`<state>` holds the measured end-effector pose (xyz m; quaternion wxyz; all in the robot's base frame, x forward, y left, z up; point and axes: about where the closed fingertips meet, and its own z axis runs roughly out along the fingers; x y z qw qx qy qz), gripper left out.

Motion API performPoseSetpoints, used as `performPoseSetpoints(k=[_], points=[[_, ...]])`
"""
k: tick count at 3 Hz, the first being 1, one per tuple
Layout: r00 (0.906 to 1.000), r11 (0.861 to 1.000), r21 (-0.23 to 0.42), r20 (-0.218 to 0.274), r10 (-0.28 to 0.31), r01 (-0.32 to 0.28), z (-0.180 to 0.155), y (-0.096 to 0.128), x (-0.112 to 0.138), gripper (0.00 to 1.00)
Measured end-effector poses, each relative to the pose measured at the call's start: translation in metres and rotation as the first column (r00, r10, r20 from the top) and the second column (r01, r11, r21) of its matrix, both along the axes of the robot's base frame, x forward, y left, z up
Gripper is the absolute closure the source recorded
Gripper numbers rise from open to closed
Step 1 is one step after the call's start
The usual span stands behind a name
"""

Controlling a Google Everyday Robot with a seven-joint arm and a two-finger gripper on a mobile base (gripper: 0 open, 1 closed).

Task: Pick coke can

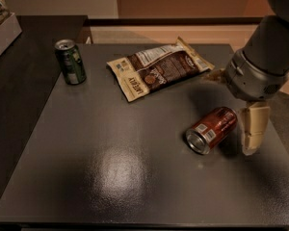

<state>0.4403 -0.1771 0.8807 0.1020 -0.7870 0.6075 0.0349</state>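
Nearest to us the bench is just bare dark top with a glare patch. Going back, the coke can lies on its side at about 4 o'clock from the bench middle, with its silver end aimed toward 7 o'clock. The hand hangs just beside it on the 3 o'clock side, low and close to the bench. It's set fully open.

My take for the grab: it's a round thing on its side, so it'll roll if nudged. I'd straddle the can across its width, come down straight, and close around the middle of the body, not near an end.

Farther back at 12 o'clock is a snack bag, lying flat, and I can't say if it's sealed. At 10 o'clock stands a green can, upright, well apart from everything else. No idea if either can is full. Far off at the 10 o'clock corner there's a pale bin with some packets in it, too cut off to identify.
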Motion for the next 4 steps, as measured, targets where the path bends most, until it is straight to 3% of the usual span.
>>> performPoseSetpoints(k=[3, 4], points=[[0.9916, 0.991, -0.031, -0.027, 0.126, -0.127, -0.033, 0.002, -0.008, 0.0], [0.9907, 0.99, -0.04, -0.039, 0.13, -0.132, -0.038, 0.003, -0.008, 0.17]])
